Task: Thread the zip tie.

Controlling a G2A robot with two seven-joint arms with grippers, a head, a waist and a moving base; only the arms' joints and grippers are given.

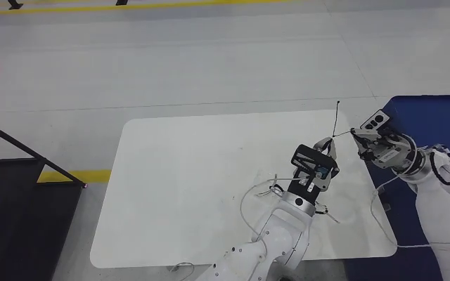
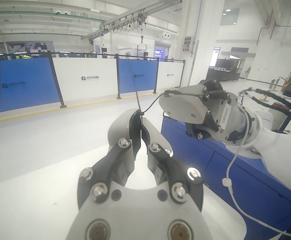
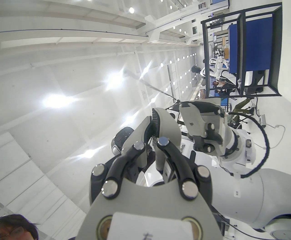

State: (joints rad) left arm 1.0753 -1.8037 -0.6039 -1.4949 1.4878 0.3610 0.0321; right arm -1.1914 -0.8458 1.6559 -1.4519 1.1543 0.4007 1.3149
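The left gripper (image 2: 141,117) is clamped on the black zip tie (image 2: 136,88), whose tail rises beyond it. The left wrist view shows its thin curved end reaching the right gripper (image 2: 166,93), pinched shut on it. The top view places both above the white table (image 1: 197,190), far right.

This is a large factory hall. The white worktop (image 1: 197,190) stands on a pale, glossy floor (image 1: 211,63) marked with a yellow line (image 1: 140,6). Far across the floor runs a fence of blue and white panels (image 2: 84,79) on black posts, and an overhead rail (image 2: 127,19) hung with hooks passes above it. Rows of round lights (image 3: 181,56) line the high ceiling. Other white robots (image 3: 218,66) stand at a far black-framed station (image 3: 241,45).
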